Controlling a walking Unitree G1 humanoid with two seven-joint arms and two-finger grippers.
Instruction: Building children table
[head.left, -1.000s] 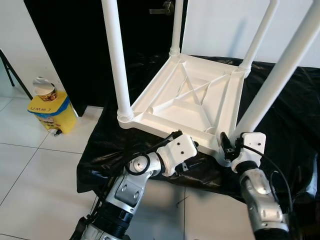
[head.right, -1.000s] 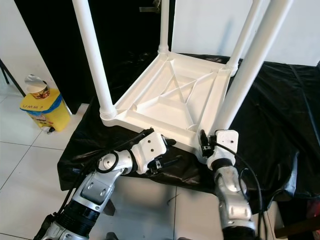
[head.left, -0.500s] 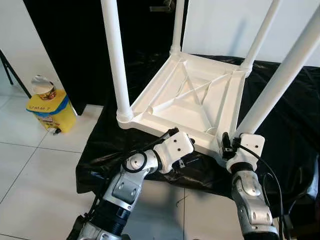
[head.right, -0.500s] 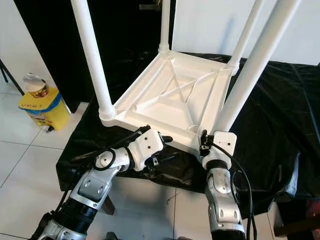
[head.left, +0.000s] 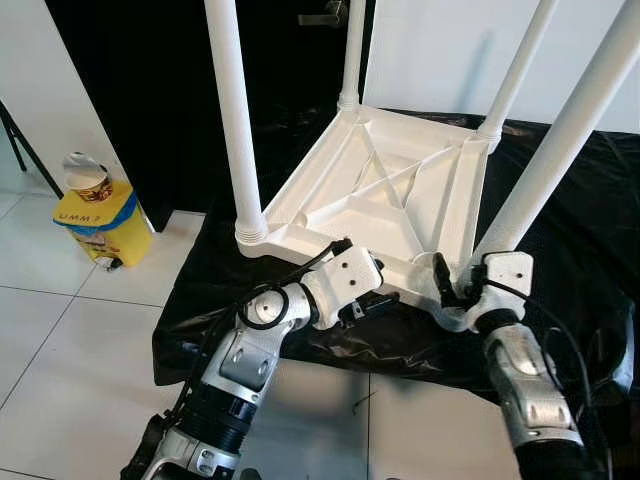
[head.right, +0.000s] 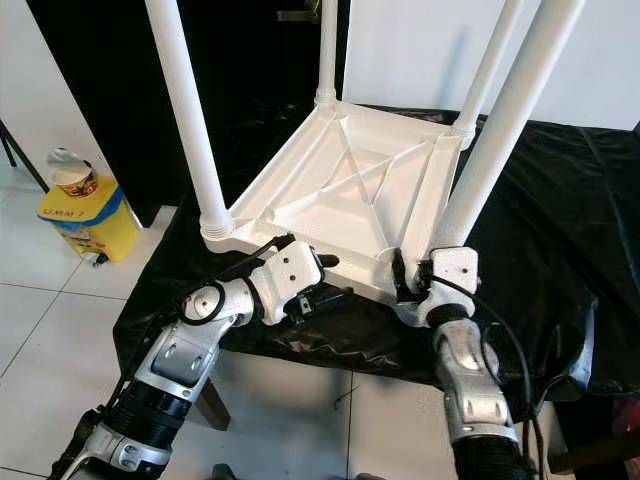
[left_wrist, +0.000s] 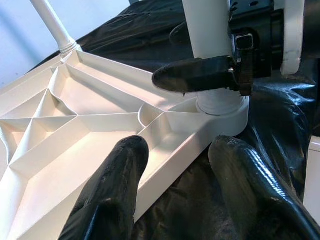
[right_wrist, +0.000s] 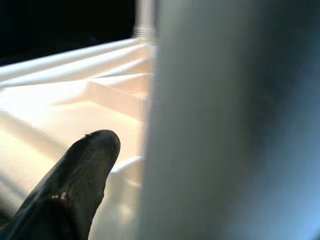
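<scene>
Left gripper (head.left: 378, 300) fingers spread, straddling near edge of upside-down white table (head.left: 370, 200) on black sheet (head.left: 560, 250). Right gripper (head.left: 452, 291) is open at base of near-right leg (head.left: 560, 140). All legs point up.

The upturned children's table (head.left: 385, 200) is plain white all over, its ribbed underside and its four round legs alike. It lies on a glossy black plastic sheet (head.left: 560, 240) that wrinkles with pale highlights. Both arms are silver with white wrist housings; the left gripper (head.left: 385, 300) and the right gripper (head.left: 445, 285) have shiny black fingers (left_wrist: 110, 195). On the far left stands a yellow bin (head.left: 105, 228) with a blue band and dark lettering, and a white-and-tan cup (head.left: 88, 178) on top. The floor tiles (head.left: 60, 340) are off-white with dark grout lines. The far wall (head.left: 450, 50) is white, beside a black door (head.left: 150, 90).
</scene>
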